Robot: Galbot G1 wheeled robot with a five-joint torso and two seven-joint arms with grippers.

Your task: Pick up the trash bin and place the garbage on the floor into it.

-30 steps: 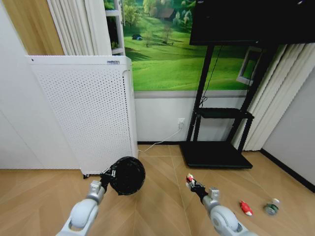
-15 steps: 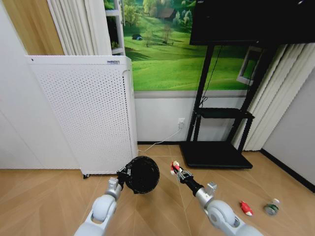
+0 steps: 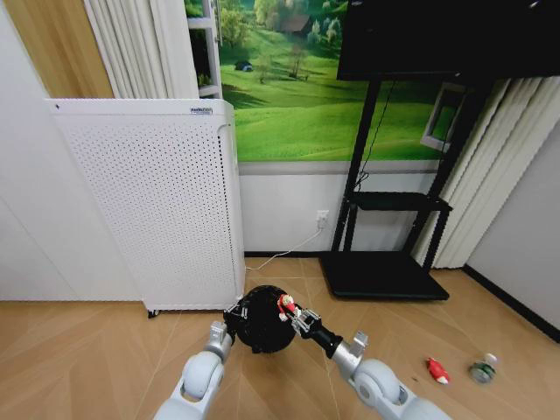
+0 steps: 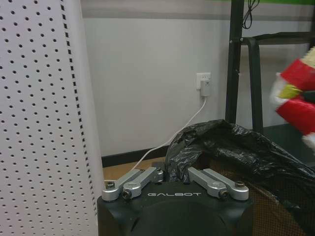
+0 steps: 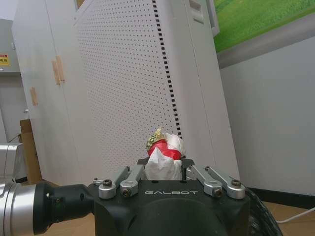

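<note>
Over the bin's [image 3: 262, 318] mouth, the red-and-white wrapper [image 3: 285, 304] is hanging, still between the right gripper's opening fingers. The left gripper [image 3: 233, 315] is clamping the bin's rim, holding it off the floor. Releasing off-centre could be sending the wrapper over the rim. A red scrap [image 3: 437, 370] and a bottle [image 3: 481, 368] are lying close together, rightward.
</note>
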